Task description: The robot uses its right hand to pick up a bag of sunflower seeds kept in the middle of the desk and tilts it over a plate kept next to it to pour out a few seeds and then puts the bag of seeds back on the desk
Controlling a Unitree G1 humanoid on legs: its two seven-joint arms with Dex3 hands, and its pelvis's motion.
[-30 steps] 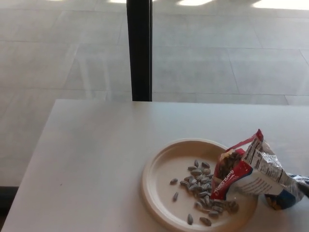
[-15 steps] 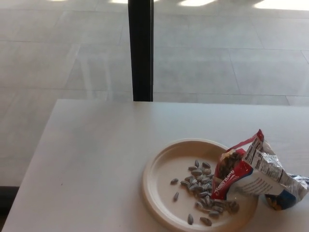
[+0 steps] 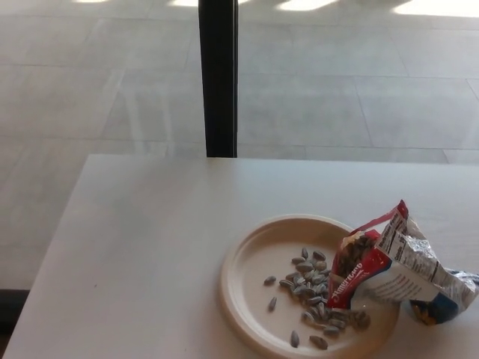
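Nothing on the surface has moved since the earlier frames; only the view has shifted very slightly. The crinkled red, white and silver foil bag of sunflower seeds [image 3: 393, 265] lies on its side at the right edge of the round cream-coloured paper plate [image 3: 251, 273], its torn-open mouth resting over the plate's right rim. A loose pile of grey striped sunflower seeds [image 3: 310, 288] sits on the plate just beside that mouth. Plate and bag rest on the pale white surface [image 3: 150, 254], with a black vertical post [image 3: 218, 75] and a grey tiled floor [image 3: 75, 90] behind. Neither hand shows, so the state of the fingers cannot be told.
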